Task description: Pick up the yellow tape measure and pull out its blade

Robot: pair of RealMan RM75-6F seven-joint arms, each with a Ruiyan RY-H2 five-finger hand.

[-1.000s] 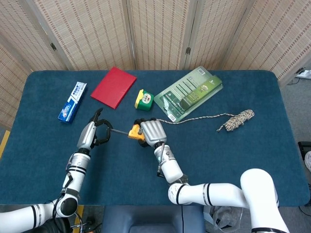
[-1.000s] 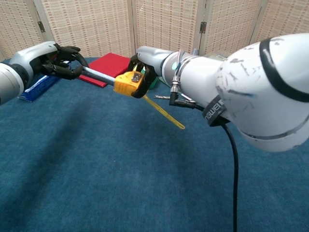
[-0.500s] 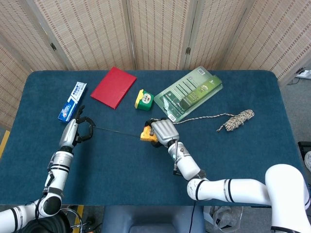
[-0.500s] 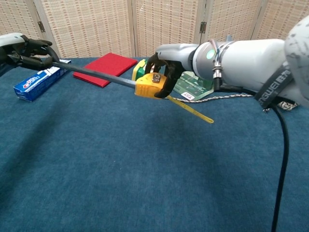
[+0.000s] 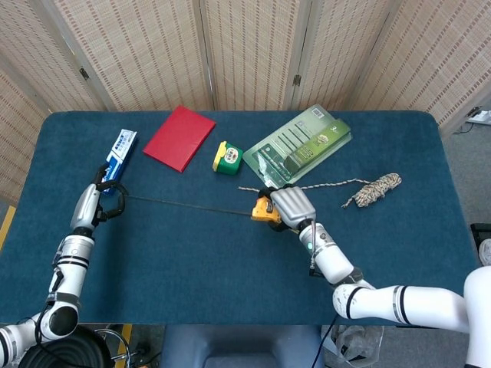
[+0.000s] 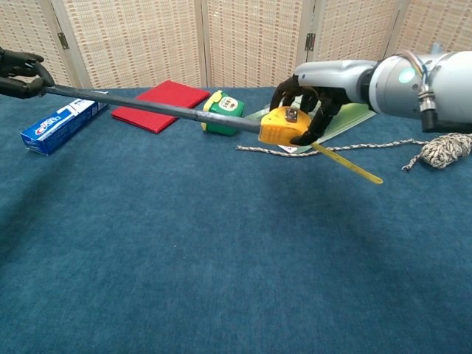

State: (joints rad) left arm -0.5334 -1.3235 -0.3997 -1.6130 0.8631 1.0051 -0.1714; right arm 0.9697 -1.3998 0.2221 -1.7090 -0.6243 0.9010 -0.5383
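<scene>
Both views are bright and evenly lit from above. Soft shadows fall on the table (image 6: 221, 280) in the chest view. Focus is sharp, without glare.

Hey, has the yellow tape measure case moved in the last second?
Yes. In the head view the yellow tape measure, held by the right robot hand, has shifted rightward, from below the green tape measure to below the green package.

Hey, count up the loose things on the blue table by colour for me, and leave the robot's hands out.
Yellow: 1, the yellow tape measure
Red: 1, the red book
Green: 2, the green tape measure and the green package
Blue and white: 1, the toothpaste box
Beige: 1, the rope
Total: 6
</scene>
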